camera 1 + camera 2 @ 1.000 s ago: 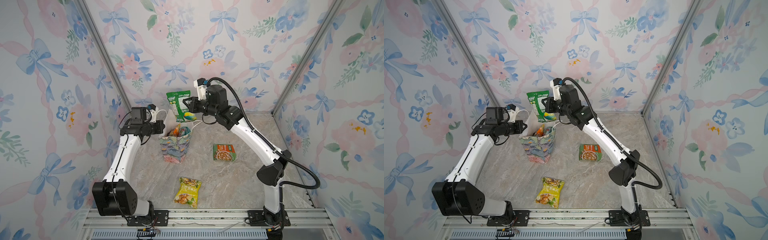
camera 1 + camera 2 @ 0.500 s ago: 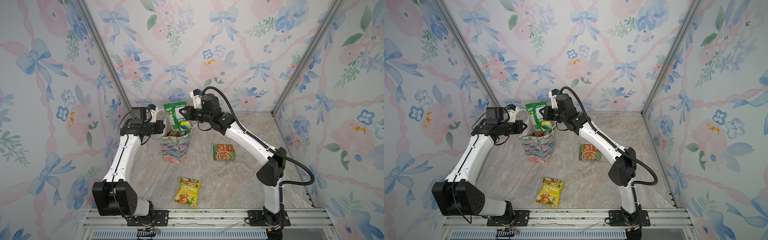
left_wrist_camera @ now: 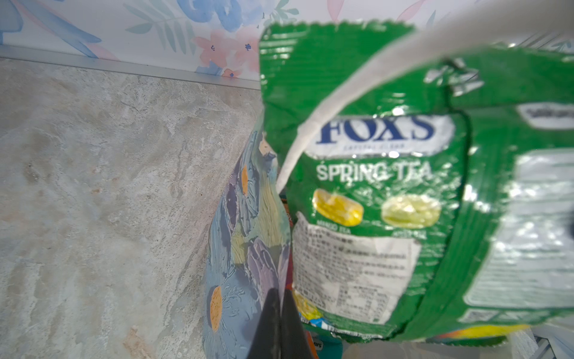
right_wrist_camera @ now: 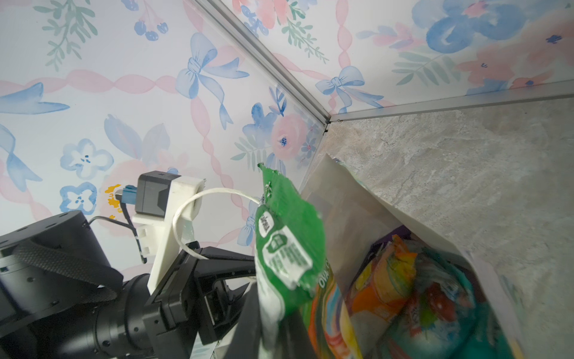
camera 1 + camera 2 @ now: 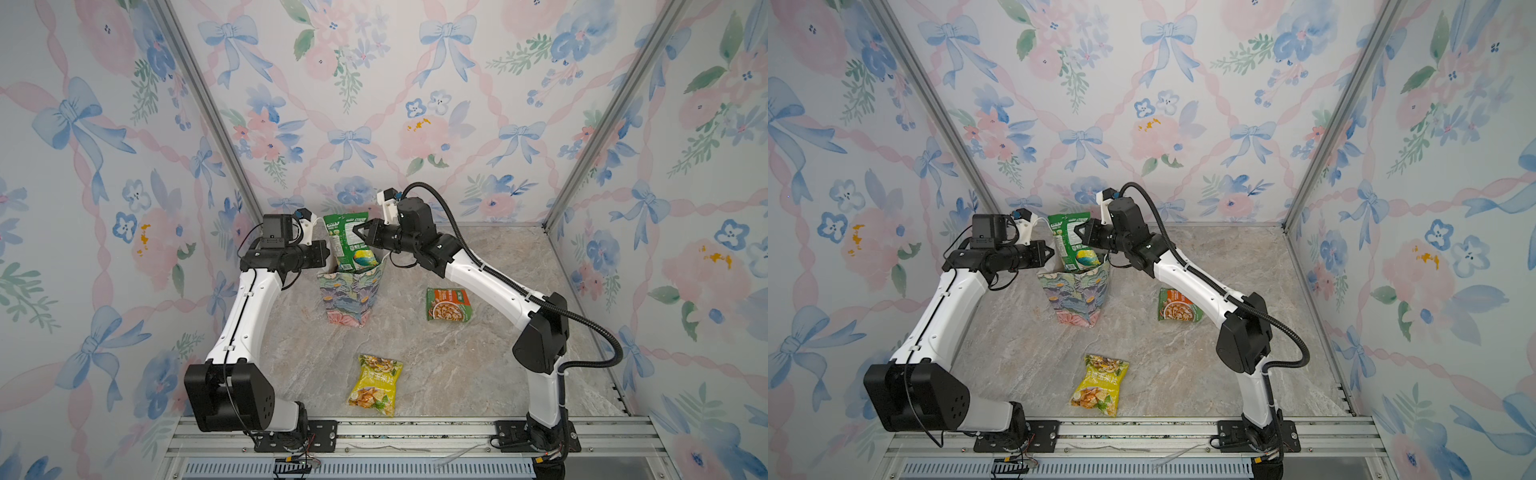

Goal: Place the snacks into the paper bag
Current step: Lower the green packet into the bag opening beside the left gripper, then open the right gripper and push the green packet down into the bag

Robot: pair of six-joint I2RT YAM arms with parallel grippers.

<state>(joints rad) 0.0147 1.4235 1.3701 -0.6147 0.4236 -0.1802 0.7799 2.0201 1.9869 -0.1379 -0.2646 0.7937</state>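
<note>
Green FOX'S packet [image 5: 348,245] stands half inside the paper bag [image 5: 347,299] mouth, with the right gripper [image 5: 360,230] pinched shut on its upper part. Light, glossy, floppy film, probably slippery, so the crimped seam is the best hold. Left gripper [image 3: 281,293] is clamped on the bag's rim.

Both arms rise from their bases and bend into level forearms, wrists pointing at each other. The left gripper [image 5: 328,257] is pinched tight on the paper bag [image 5: 349,299] rim. Just above and beside it, the right gripper [image 5: 358,230] clamps the green packet [image 5: 347,237].
</note>
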